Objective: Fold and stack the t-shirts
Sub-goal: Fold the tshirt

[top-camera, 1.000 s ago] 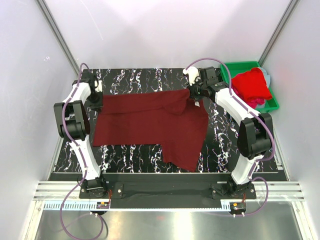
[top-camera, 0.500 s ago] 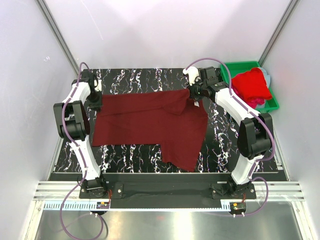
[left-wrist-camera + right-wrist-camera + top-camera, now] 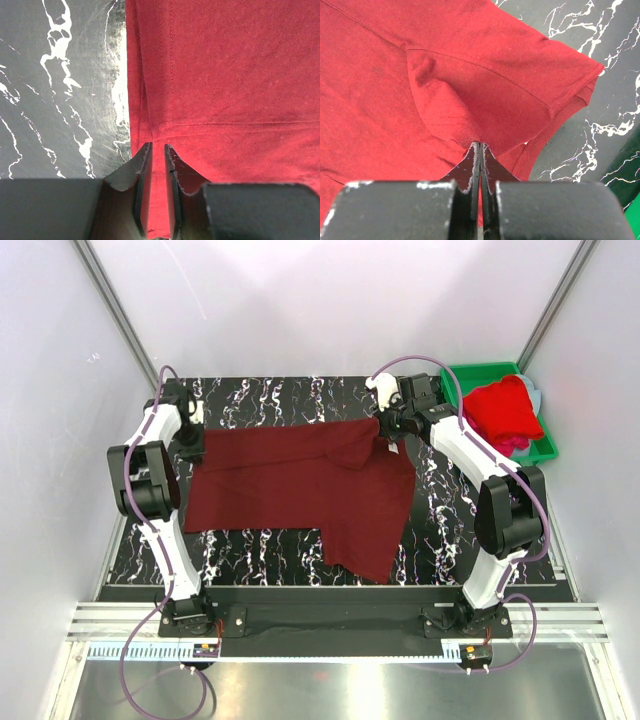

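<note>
Left hand (image 3: pixel 156 146) and right hand (image 3: pixel 479 145) are dark grey, the arms (image 3: pixel 455 445) white with black joints and purple cables (image 3: pixel 420 358).

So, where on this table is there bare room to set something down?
Bare table shows in the far strip behind the maroon t-shirt, the near strip in front of its hem, and the strip to its right. The middle is covered by that shirt; the green bin is full of red cloth.

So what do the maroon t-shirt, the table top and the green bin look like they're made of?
The maroon t-shirt: soft knit cloth, matte; fine weave, stitched hems and creases show. The table top: hard, smooth, black with white marble veining, scuffed; stone or printed laminate, cannot tell. The green bin: likely rigid moulded plastic, even colour, thin rim.
</note>
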### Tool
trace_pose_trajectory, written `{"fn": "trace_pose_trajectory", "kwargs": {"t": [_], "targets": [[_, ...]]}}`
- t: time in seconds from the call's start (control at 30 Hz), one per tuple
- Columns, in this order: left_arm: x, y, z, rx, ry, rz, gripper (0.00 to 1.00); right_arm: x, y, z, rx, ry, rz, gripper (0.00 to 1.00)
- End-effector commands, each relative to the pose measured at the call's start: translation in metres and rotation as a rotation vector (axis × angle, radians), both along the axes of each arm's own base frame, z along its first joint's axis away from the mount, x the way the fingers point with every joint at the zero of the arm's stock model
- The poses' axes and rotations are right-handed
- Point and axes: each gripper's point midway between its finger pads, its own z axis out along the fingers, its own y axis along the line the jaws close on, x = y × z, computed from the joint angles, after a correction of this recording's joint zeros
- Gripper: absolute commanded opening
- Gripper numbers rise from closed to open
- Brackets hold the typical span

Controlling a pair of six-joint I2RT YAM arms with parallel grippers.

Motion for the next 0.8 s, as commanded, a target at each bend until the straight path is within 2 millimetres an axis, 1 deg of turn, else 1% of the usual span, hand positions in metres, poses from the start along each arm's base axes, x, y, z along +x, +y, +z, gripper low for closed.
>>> {"fn": "trace_pose_trajectory", "kwargs": {"t": [0.0,0.33,0.5,0.77], "targets": [[0.012,0.004,0.004,0.008,-0.028,0.004,0.20,0.003,0.006,0.015,0.023,-0.051,0.021,0.00],[0.018,0.003,-0.004,0.001,-0.014,-0.002,0.20,0.004,0.005,0.014,0.018,-0.051,0.021,0.00],[0.017,0.004,-0.006,0.001,-0.009,0.000,0.19,0.006,0.005,0.014,0.020,-0.052,0.018,0.00],[0.015,0.006,-0.009,0.011,-0.001,0.006,0.21,0.006,0.006,0.012,0.019,-0.047,0.021,0.00]]}}
